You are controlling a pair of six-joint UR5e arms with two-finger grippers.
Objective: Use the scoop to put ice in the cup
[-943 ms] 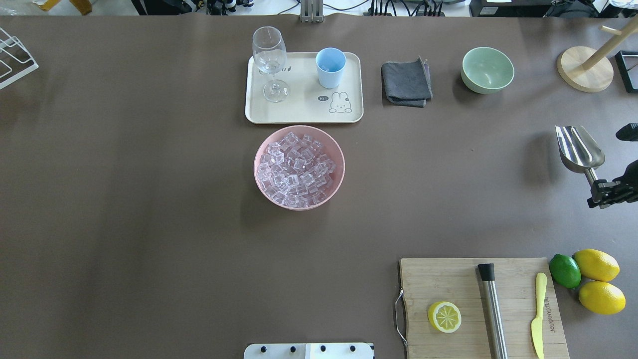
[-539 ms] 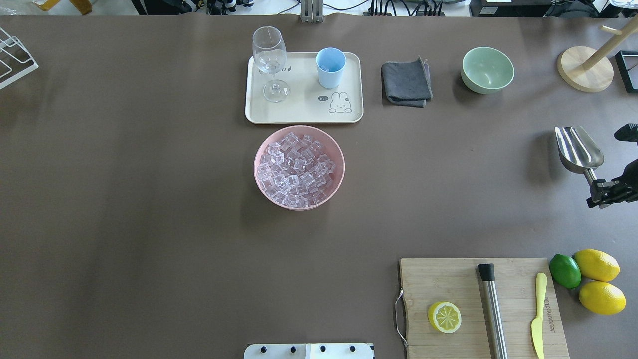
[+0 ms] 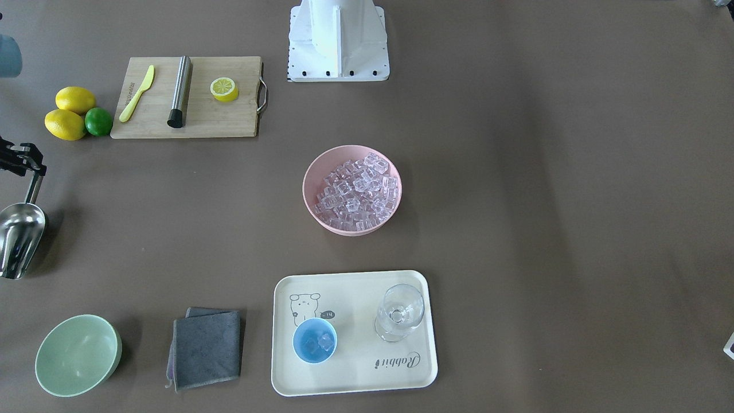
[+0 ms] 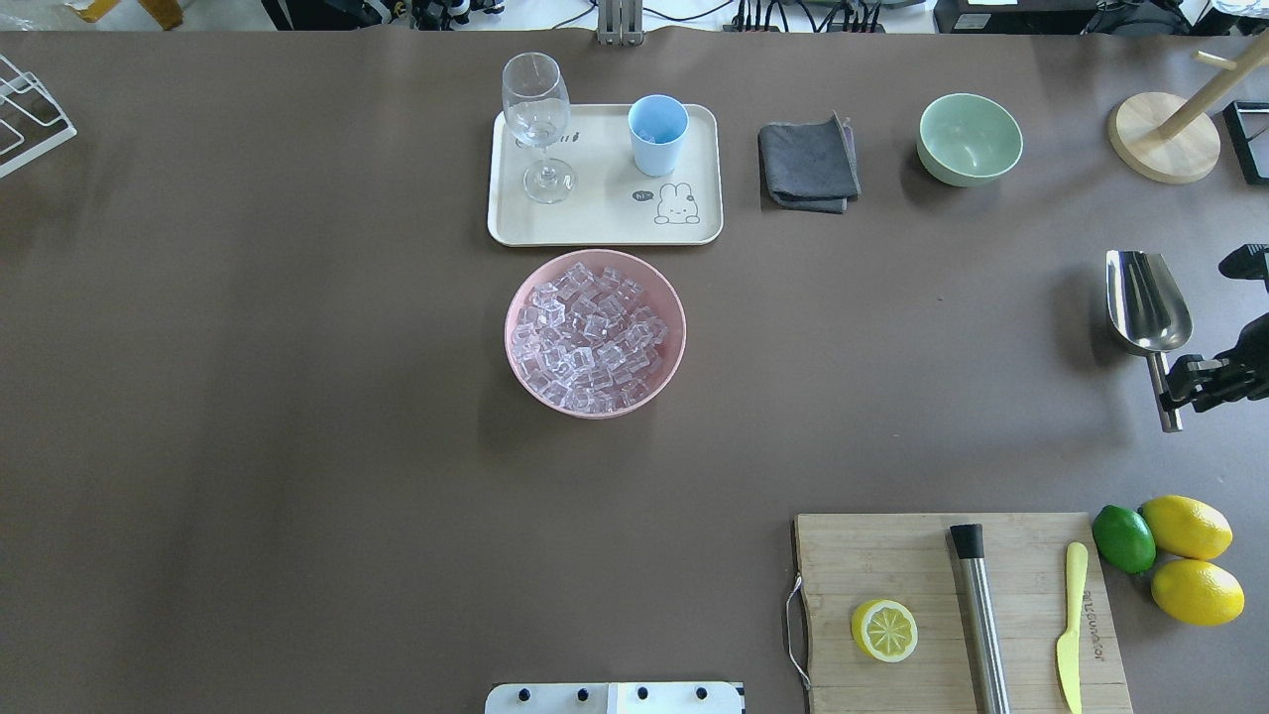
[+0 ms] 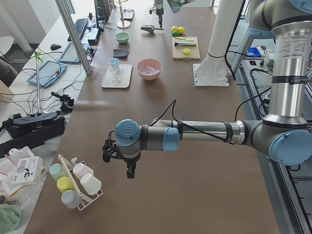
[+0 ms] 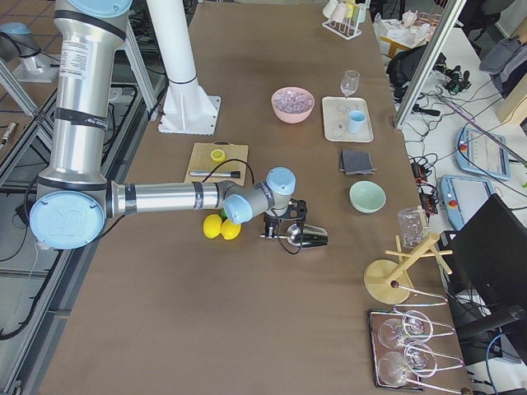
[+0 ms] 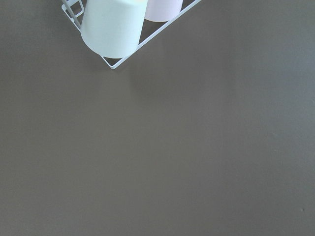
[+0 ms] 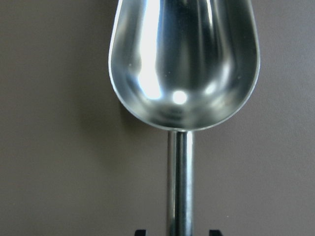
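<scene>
The steel scoop (image 4: 1148,302) lies on the table at the far right, its bowl empty, as the right wrist view (image 8: 184,64) shows. My right gripper (image 4: 1180,385) is open, with its fingertips (image 8: 140,232) on either side of the scoop's handle and a gap on both sides. The light-blue cup (image 4: 657,134) stands on the cream tray (image 4: 516,223); the front-facing view shows two ice cubes in the cup (image 3: 314,340). A heap of ice (image 4: 593,332) fills the pink bowl (image 4: 520,372). My left gripper (image 5: 119,156) shows only in the exterior left view, empty, and I cannot tell whether it is open or closed.
A wine glass (image 4: 536,109) shares the tray. A grey cloth (image 4: 808,164), a green bowl (image 4: 969,139) and a wooden stand (image 4: 1162,137) lie along the far edge. A cutting board (image 4: 892,555) with a steel cylinder, a knife and a lemon half sits near right, beside lemons (image 4: 1186,526). A cup rack (image 7: 118,29) is under my left wrist.
The scoop has swung straight and settled lower, and its handle end now shows past the right gripper. The gripper has let go of it.
</scene>
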